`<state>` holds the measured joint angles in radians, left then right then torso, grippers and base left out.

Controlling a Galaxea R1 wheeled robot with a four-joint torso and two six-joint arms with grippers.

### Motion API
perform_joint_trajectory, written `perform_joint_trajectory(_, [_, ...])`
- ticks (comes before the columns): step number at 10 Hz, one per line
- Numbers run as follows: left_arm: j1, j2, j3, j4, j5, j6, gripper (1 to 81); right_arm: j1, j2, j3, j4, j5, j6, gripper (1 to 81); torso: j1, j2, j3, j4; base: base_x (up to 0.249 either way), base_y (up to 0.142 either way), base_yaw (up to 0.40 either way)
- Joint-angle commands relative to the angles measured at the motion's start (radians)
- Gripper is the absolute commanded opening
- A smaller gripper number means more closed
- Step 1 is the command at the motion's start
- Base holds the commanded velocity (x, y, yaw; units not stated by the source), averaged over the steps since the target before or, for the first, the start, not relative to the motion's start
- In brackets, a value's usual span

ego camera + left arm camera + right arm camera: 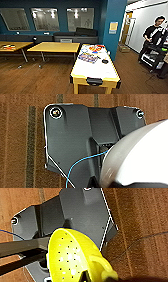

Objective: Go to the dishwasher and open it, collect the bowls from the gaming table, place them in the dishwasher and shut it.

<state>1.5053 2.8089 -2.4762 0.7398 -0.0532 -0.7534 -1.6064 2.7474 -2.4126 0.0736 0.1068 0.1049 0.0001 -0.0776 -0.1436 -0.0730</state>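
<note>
Yellow perforated bowl (pixel 75 259) close by right wrist

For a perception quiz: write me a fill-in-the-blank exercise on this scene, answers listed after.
1. The bowl close to the right wrist camera, dotted with small holes, is ____ in colour.
2. The rounded bowl near the left wrist camera is ____.
3. The floor is made of ____.
4. The person stands at the ____ edge of the head view.

Answers: yellow; white; wood; right

I see open wood floor (pixel 37 80) left of the yellow game table (pixel 95 72); wooden tables (pixel 53 47) block the far left; a person (pixel 153 35) and rig crowd the right.
</note>
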Motion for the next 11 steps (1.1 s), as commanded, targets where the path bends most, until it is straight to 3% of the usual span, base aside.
perform_joint_trajectory(1, [-0.041,-0.015,-0.003,0.000,0.023,0.002,1.0,0.035,-0.026,0.006,-0.014,-0.058,-0.002,1.0,0.000,0.000,0.000,0.000,0.000,0.000,0.000])
perform_joint_trajectory(9, [-0.040,-0.006,-0.007,-0.016,0.024,-0.001,1.0,0.045,-0.023,0.011,-0.014,-0.065,-0.004,1.0,0.000,0.000,0.000,0.000,0.000,0.000,0.295])
perform_joint_trajectory(11, [-0.040,0.017,-0.050,-0.014,0.024,0.000,1.0,0.044,-0.010,-0.003,-0.015,-0.065,-0.004,1.0,0.001,0.000,0.000,0.000,0.000,0.000,0.343])
